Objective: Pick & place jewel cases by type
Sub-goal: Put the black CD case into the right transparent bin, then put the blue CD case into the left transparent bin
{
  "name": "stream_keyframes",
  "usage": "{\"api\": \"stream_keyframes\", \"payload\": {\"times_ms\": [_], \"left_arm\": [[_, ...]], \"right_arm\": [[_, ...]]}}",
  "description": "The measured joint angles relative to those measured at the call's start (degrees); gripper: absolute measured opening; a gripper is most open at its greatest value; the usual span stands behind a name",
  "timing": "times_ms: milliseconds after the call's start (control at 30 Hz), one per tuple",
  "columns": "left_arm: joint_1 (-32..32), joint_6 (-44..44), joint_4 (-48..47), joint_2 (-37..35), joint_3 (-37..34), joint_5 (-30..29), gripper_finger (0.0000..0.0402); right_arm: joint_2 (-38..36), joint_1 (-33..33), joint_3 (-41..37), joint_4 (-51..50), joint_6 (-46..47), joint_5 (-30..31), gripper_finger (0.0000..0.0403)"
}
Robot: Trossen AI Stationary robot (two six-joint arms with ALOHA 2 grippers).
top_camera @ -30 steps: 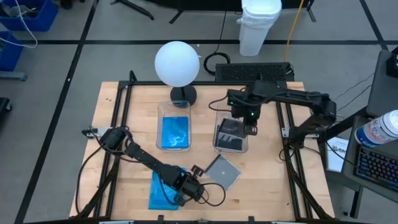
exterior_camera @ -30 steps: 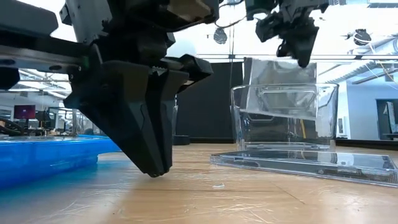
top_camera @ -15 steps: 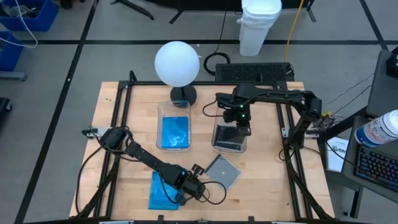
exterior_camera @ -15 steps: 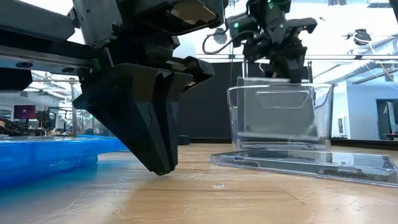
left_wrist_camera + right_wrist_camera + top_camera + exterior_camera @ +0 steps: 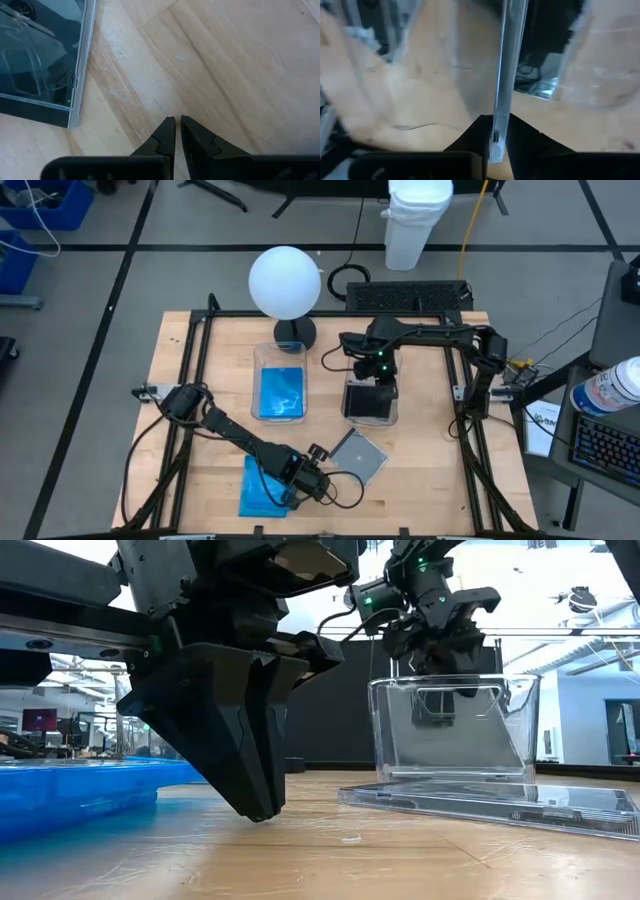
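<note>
A blue jewel case (image 5: 262, 486) lies flat near the table's near edge, also seen in the low view (image 5: 70, 795). A clear case with a black spine (image 5: 357, 455) (image 5: 490, 802) (image 5: 40, 65) lies flat to its right. My left gripper (image 5: 312, 480) (image 5: 255, 812) (image 5: 177, 124) is shut, fingertips down at the wood between these two cases. My right gripper (image 5: 380, 375) (image 5: 440, 650) (image 5: 497, 131) is shut on another clear case (image 5: 507, 55), reaching into the right tub (image 5: 370, 402) (image 5: 455, 730). The left tub (image 5: 280, 392) has blue cases lying in it. My right gripper pinches the clear jewel case by its upper edge (image 5: 496, 134) between the two fingers, from above, pointing down. The case hangs upright, edge-on below the fingers, with its lower part inside the right tub (image 5: 450, 725). Whether it reaches the tub's floor, I cannot tell.
A white globe lamp (image 5: 285, 283) on a black base stands at the far side, behind the left tub. A black metal frame (image 5: 195, 360) runs along the table's sides. Bare wood (image 5: 430, 470) lies right of the flat clear case.
My right gripper has moved toward the table's left and down over the right tub. The clear case it holds was tilted above the tub's rim; it now stands upright and has sunk into the tub. The gripper has stayed shut on it.
</note>
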Motion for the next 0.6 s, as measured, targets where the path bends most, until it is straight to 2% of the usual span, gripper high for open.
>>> {"api": "stream_keyframes", "payload": {"times_ms": [400,600], "left_arm": [[-0.5,-2.2,0.0,0.0,0.0,0.0,0.0037],[-0.6,-1.3,0.0,0.0,0.0,0.0,0.0037]], "right_arm": [[0.0,1.2,0.0,-0.3,5.0,9.6,0.0145],[-1.7,2.1,-0.1,-4.1,9.1,13.3,0.0173]]}}
